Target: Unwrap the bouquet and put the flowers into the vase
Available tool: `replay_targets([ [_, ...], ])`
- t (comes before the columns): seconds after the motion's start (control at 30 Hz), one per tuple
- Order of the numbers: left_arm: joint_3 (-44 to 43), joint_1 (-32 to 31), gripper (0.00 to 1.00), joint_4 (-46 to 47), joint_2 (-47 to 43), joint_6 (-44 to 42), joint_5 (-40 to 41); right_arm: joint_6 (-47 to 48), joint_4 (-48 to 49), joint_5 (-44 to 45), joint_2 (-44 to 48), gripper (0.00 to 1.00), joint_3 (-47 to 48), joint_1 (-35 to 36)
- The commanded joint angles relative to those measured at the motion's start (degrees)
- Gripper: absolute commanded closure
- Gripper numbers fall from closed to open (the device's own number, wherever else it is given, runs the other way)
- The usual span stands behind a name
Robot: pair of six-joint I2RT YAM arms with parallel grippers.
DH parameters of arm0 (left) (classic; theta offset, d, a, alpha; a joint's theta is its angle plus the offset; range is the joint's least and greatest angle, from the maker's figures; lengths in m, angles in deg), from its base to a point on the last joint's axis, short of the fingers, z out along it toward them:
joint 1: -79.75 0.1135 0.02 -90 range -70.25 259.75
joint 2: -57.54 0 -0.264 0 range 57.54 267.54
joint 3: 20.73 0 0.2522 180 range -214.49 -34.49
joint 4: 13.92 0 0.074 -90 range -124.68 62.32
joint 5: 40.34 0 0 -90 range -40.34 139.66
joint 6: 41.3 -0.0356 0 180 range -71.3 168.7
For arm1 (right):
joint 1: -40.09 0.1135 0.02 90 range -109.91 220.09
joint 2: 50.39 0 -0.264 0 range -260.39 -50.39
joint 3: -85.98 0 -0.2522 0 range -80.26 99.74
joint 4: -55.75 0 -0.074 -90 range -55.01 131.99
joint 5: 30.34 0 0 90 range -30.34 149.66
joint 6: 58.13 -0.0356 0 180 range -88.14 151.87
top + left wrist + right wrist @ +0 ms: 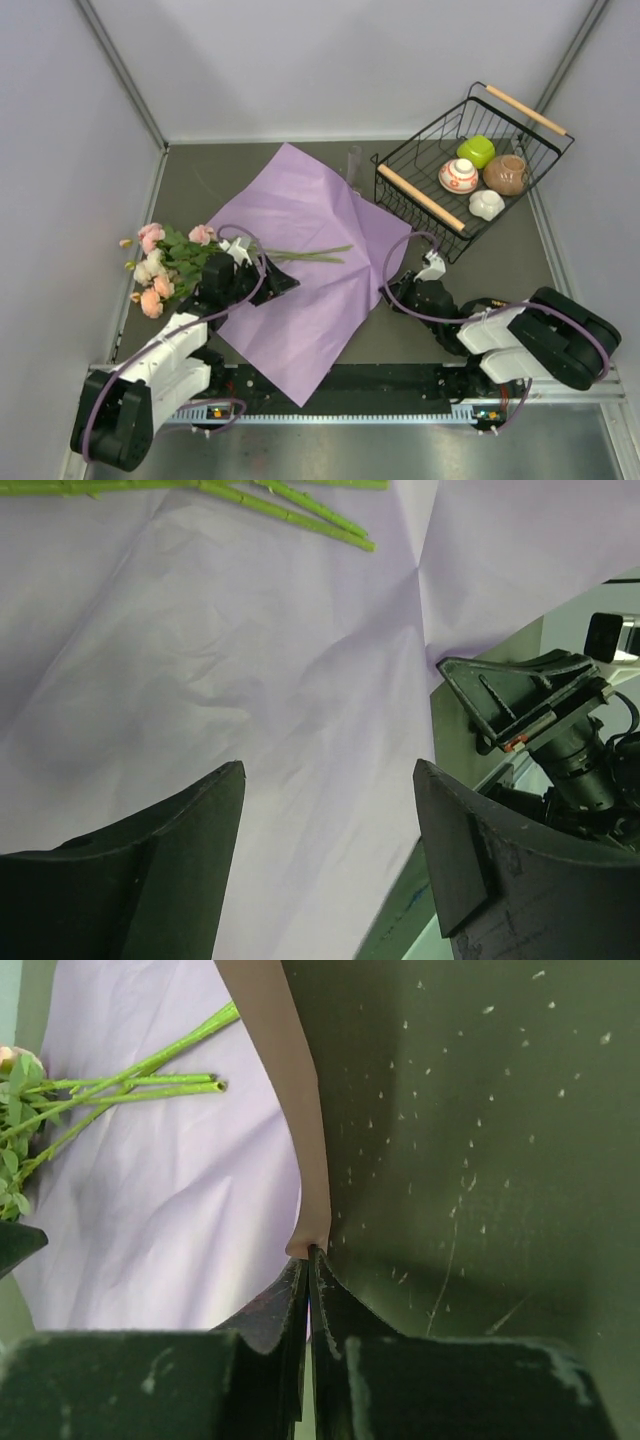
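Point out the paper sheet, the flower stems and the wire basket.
paper sheet [310, 300], top view, its flat middle.
flower stems [200, 1030], right wrist view, one green stem.
wire basket [422, 198], top view, near wooden handle.

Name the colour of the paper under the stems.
Plain pale lilac-purple, with no print: the paper shows best in the top external view.

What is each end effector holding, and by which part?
The right end effector pinches the lilac paper sheet by its right edge. The left end effector hangs open over it, holding nothing.
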State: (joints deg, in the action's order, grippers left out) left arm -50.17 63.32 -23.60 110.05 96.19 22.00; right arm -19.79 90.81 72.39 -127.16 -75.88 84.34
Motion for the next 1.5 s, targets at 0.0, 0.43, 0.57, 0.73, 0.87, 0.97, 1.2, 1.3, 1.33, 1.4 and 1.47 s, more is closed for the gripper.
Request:
replay_targets([
  [0.0, -2.86, 0.17, 0.25, -2.13, -2.94, -2.13, 2.87, 0.59, -5.9, 1.77, 3.99, 0.96, 1.5, 0.75],
  [0.43, -14.46, 1.66, 0.36, -19.45, -4.26, 5.94, 31.16, 8.86, -45.37, 5.2, 31.23, 0.46, 8.19, 0.84],
  [0.57, -14.29, 2.19, 0.5, -18.49, -4.79, 12.79, 38.37, 8.68, -54.6, 4.85, 41.42, 0.46, 8.01, 0.84],
  [0.73, -12.36, 3.85, 0.55, -15.51, -3.91, 22.03, 44.53, 9.21, -62.43, 4.5, 50.92, 0.46, 8.89, 0.84],
  [0.87, -11.65, 6.13, 0.53, -11.47, 0.83, 26.16, 42.87, 10.7, -63.85, 4.23, 53.57, 0.46, 10.9, 0.84],
  [0.97, -12.53, 7.81, 0.5, -11.2, 5.91, 28.97, 38.48, 11.58, -64.11, 3.79, 52.96, 0.46, 11.87, 0.84],
  [1.2, -13.23, 8.69, 0.51, -9.0, 14.89, 34.07, 35.13, 12.46, -64.11, 3.53, 52.78, 0.46, 12.23, 0.84],
  [1.3, -12.71, 8.78, 0.53, -7.86, 17.44, 35.83, 34.6, 12.55, -64.37, 3.62, 52.87, 0.46, 12.58, 0.84],
  [1.33, -12.62, 8.78, 0.53, -7.59, 18.58, 36.01, 34.69, 12.55, -64.37, 3.62, 52.87, 0.46, 12.67, 0.84],
  [1.4, -12.62, 8.78, 0.58, -6.89, 19.64, 36.45, 35.04, 12.9, -64.29, 3.96, 52.78, 0.46, 13.02, 0.84],
  [1.47, -12.62, 8.78, 0.61, -5.93, 20.61, 36.45, 35.22, 13.16, -64.46, 4.06, 52.6, 0.46, 13.37, 0.84],
])
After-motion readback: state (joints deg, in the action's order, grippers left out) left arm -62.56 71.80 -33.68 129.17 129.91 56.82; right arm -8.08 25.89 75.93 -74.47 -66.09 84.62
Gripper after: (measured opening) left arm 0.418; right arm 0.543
